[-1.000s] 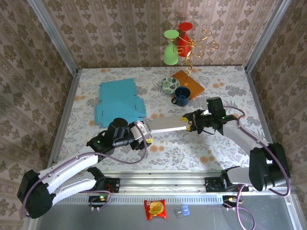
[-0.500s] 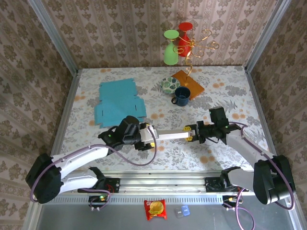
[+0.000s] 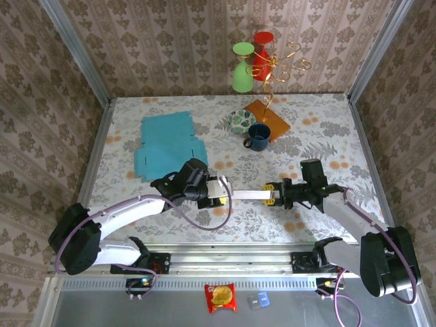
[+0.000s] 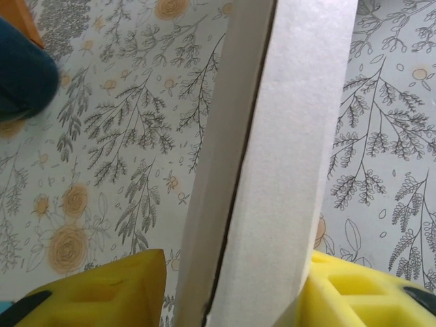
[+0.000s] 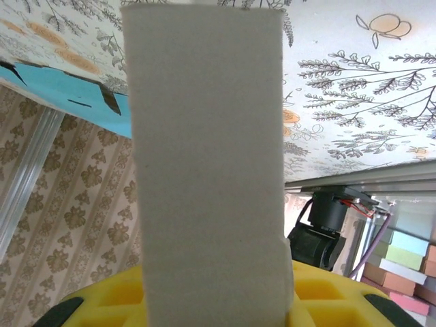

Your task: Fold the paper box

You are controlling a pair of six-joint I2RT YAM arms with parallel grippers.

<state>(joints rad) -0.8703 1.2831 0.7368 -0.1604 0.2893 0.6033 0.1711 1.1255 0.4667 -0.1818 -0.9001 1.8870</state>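
Left pincer point(image 3: 219, 193): closing around left end of pale grey flattened cardboard box point(image 3: 245, 195).
Right pincer point(image 3: 270, 196): clenched on the box's right end.
Box: spans between both pincers, over floral worktop point(image 3: 320, 122), near its front.
Blue flat paper sheet point(image 3: 167, 144): rear left.

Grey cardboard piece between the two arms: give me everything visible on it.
The paper box is a flattened strip of plain grey-white cardboard, matte and unprinted. The left wrist view shows two layers with a dark seam running along its length. It appears lifted off the table, spanning roughly level between the left tool and the right tool, the right one clamped on its end with yellow pads, the left one still closing around the other. Nothing else is seen touching it.
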